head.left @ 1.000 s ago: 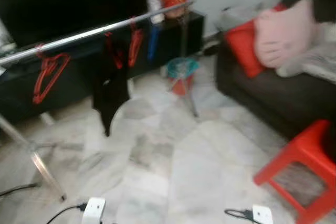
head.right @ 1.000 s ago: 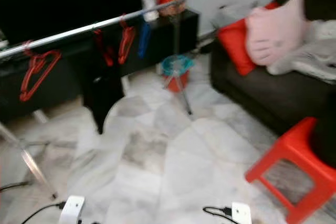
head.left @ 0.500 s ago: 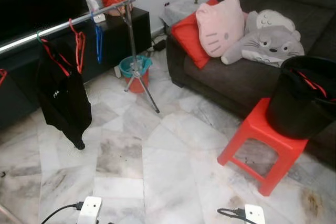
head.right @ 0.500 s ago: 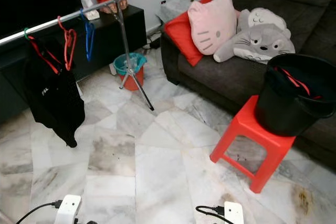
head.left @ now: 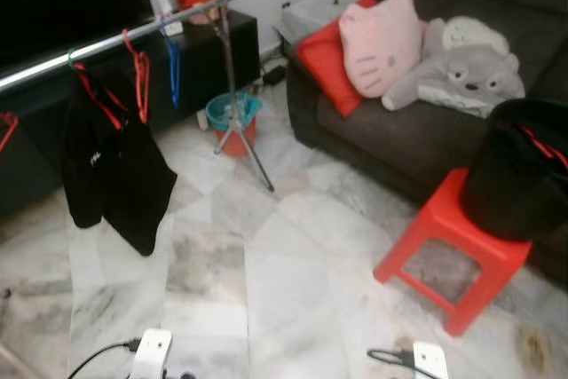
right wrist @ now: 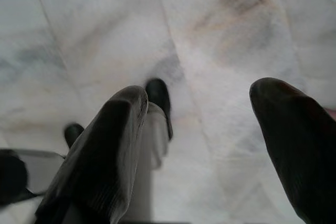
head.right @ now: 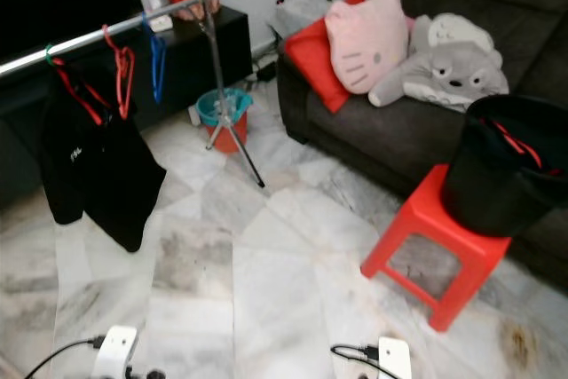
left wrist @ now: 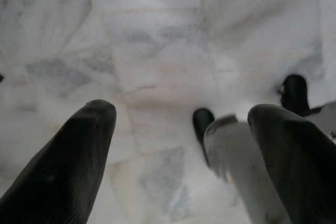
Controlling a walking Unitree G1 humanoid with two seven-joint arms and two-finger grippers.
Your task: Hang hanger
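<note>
A silver clothes rail runs across the left on a tripod leg. On it hang two red hangers, a blue hanger and a black garment on another red hanger. At the right a black bucket with red hangers inside stands on a red stool. My left gripper and my right gripper hang open over the marble floor, both holding nothing.
A dark sofa with red, pink and grey cushions fills the back right. A teal and red bucket sits by the rail's tripod. A black cabinet stands behind the rail. White blocks with cables lie at the bottom edge.
The camera has swung right, off the rail's left part and onto the sofa, stool and black bucket. The black garment now hangs spread wider. Both arms are moving.
</note>
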